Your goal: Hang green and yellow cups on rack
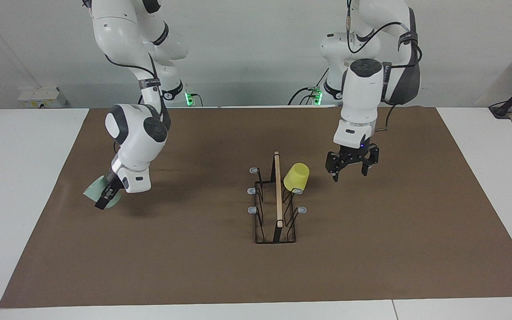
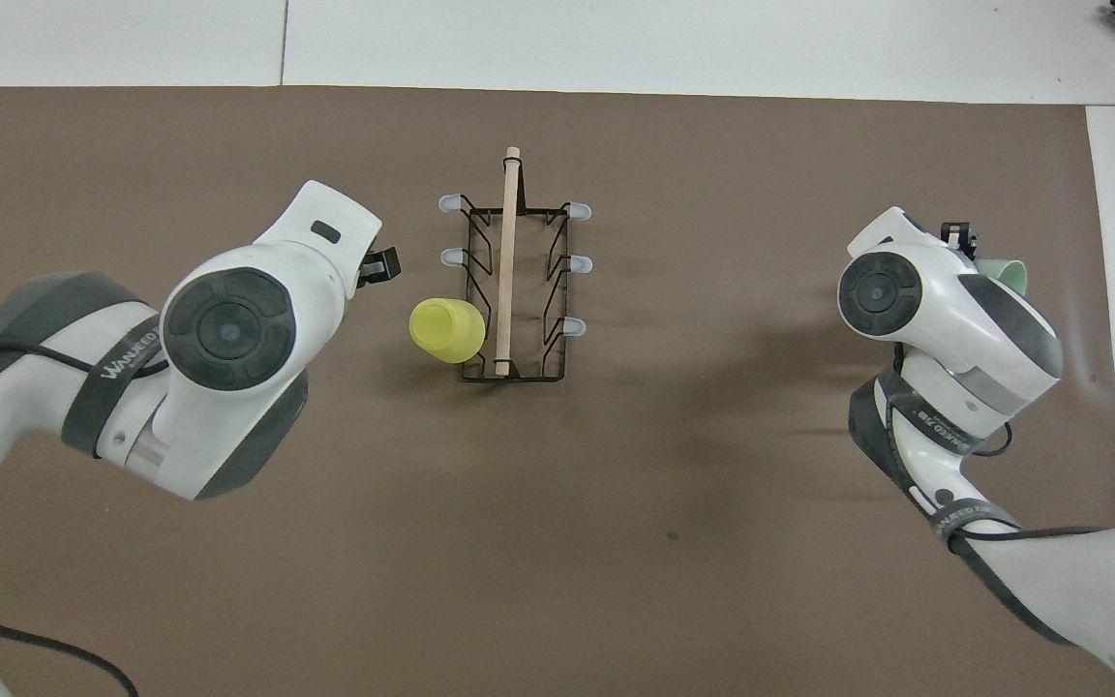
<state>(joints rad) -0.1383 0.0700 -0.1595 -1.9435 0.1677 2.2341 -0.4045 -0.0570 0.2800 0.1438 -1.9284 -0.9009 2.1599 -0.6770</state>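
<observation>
The black wire rack (image 1: 275,240) with a wooden top rod stands mid-table; it also shows in the overhead view (image 2: 517,376). The yellow cup (image 1: 297,176) hangs upside down on the peg nearest the robots on the left arm's side (image 2: 445,329). My left gripper (image 1: 349,172) is open and empty, just beside the yellow cup toward the left arm's end; only a bit of it shows from above (image 2: 378,266). My right gripper (image 1: 104,201) is shut on the mint green cup (image 1: 92,191), tilted low over the mat toward the right arm's end (image 2: 1009,275).
A brown mat (image 1: 256,275) covers most of the white table. The other five grey-tipped pegs, such as one on the right arm's side (image 1: 251,191), carry nothing. Black stands sit at both table ends near the robots.
</observation>
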